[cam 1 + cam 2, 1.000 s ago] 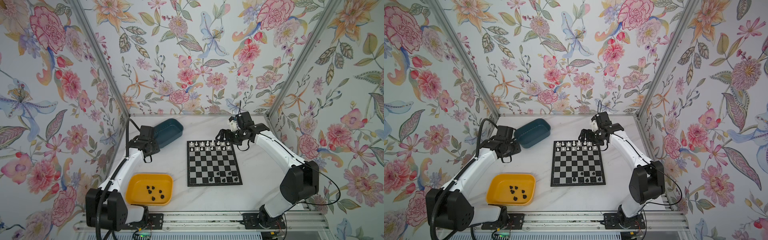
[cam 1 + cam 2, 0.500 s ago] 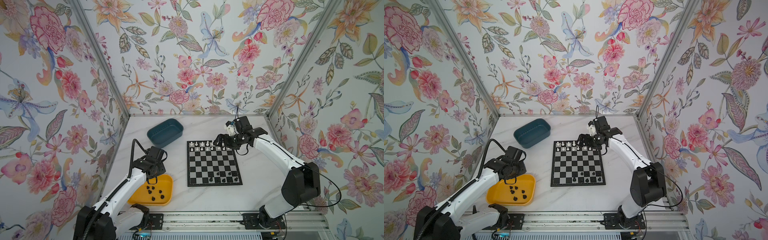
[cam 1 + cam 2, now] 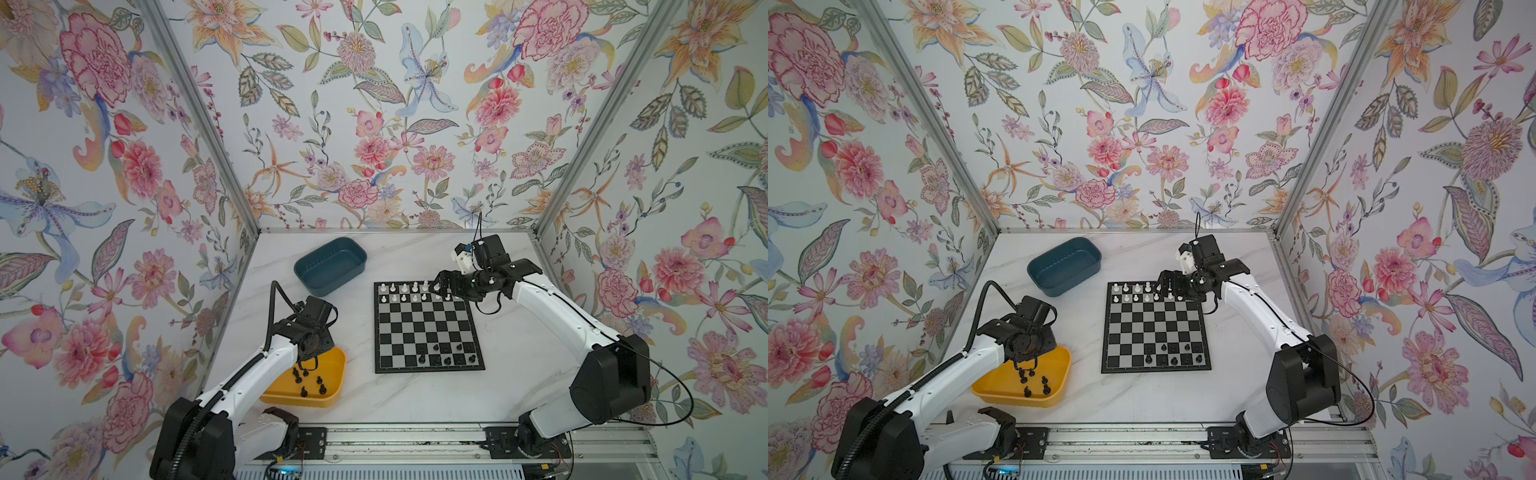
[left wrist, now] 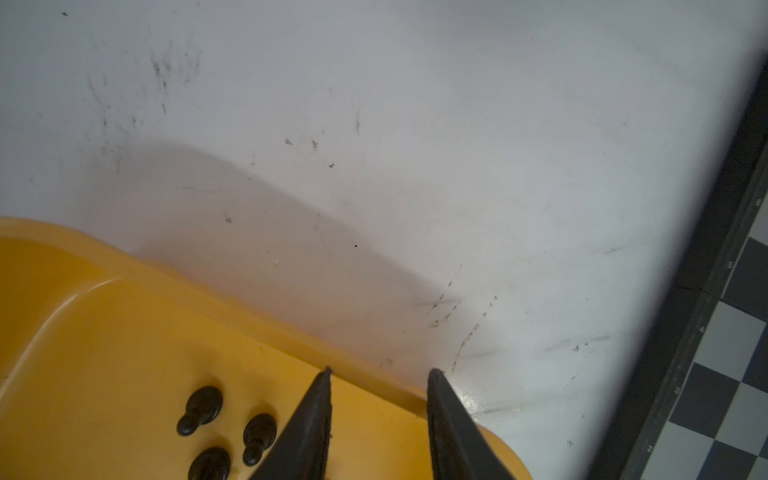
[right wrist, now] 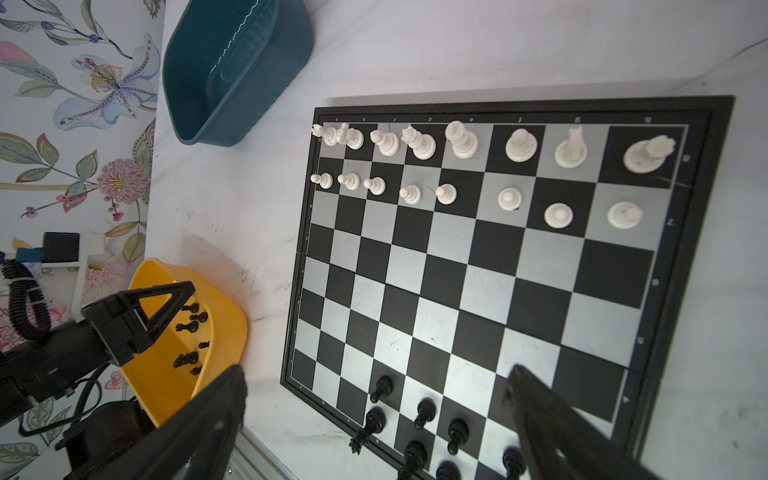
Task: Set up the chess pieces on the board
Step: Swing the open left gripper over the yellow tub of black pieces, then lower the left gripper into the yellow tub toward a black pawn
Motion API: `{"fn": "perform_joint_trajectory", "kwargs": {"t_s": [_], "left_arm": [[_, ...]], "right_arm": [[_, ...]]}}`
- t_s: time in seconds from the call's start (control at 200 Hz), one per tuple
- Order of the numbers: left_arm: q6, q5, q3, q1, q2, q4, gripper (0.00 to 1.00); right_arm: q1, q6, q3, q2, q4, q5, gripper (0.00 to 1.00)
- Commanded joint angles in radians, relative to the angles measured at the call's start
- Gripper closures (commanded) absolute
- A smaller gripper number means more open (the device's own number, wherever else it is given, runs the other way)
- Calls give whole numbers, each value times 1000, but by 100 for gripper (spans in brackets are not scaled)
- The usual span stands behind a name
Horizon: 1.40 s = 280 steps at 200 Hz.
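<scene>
While the board [image 3: 428, 328] lies flat on the white desk [image 3: 415, 399], all other positions are recorded against it.

Task pieces: the white pieces [image 3: 409, 291] occupy the board's two far rows. The right wrist view shows eight in each row, all upright. Several black pieces [image 3: 446, 353] stand in the board's two near rows, gathered toward its right-hand corner; most squares in those rows are unfilled. More black pieces [image 3: 309, 380] lie loose in the yellow tray [image 3: 332, 374], which sits on the desk just off the board's left near corner, apart from it. A teal tray [image 3: 330, 266] sits off the board's left far corner; no pieces show in it.

Left pincer [image 3: 307, 365]: it hangs over the yellow tray's far rim, on the side toward the board, pointing down. The left wrist view shows the left pincer [image 4: 378, 370] with its fingertips [image 4: 322, 399] parted by a moderate gap and nothing between them. Whether they touch a piece cannot be told.

Right pincer [image 3: 440, 289]: it hovers over the board's far rows, toward the right far corner, above the white pieces. In the right wrist view the right pincer [image 5: 376, 369] has its jaws spread wide and gripping nothing.
</scene>
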Motion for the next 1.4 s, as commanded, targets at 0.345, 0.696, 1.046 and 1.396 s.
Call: {"fn": "perform_joint_trajectory", "kwargs": {"t_s": [0.345, 0.696, 1.046, 1.396], "left_arm": [[2, -14, -5, -8, -25, -20, 60], [-1, -6, -36, -9, -44, -21, 59], [-17, -45, -3, -8, -100, -69, 59], [-3, -6, -45, -7, -91, -55, 64]], "right_arm": [[-1, -23, 14, -13, -29, 21, 1], [4, -19, 11, -10, -30, 22, 1], [8, -24, 26, 3, -29, 16, 1], [10, -29, 35, 14, -34, 14, 1]]}}
